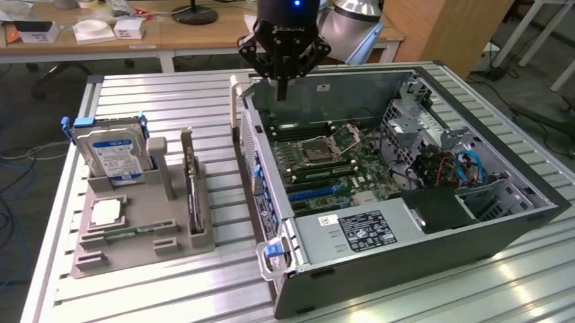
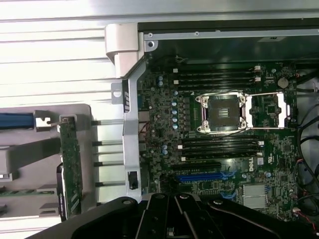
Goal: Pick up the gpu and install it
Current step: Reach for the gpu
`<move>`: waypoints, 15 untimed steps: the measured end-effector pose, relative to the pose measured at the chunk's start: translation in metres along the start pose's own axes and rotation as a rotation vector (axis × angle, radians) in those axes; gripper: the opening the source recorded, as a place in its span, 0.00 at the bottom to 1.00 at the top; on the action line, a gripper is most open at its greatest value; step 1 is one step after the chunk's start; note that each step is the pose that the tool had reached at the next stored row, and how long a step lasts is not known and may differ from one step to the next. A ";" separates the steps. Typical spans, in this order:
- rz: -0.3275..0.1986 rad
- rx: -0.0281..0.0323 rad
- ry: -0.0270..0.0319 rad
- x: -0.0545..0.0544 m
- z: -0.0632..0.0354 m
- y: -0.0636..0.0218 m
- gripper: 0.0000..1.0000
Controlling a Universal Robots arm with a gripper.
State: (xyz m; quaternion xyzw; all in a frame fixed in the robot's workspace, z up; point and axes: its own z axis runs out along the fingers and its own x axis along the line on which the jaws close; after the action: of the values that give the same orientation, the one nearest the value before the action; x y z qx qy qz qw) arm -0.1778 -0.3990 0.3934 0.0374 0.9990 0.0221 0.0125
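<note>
End effector (image 1: 281,93) pressed together, holding nothing, hanging above the open computer case (image 1: 467,232), gpu (image 1: 191,195) thin, dark green, standing on edge in grey holder (image 1: 134,250) on worktop (image 1: 161,94), beside the case

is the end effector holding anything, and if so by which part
Nothing is held. The end effector hangs shut and empty above the open computer case. The gpu stands on edge in the grey holder beside the case.

Lab or workshop: slatted aluminium bench (image 1: 153,101), open computer case (image 1: 431,245), cluttered wooden desks (image 1: 198,37) behind.
</note>
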 end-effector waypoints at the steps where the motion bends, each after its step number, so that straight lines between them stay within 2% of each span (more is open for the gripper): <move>1: 0.000 0.0000 0.0000 0.001 0.0000 -0.0001 0.10; 15: 0.000 0.0000 0.0000 0.014 -0.0004 -0.0011 0.10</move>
State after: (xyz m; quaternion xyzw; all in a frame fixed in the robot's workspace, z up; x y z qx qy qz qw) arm -0.1920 -0.3990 0.3934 0.0374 0.9990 0.0221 0.0125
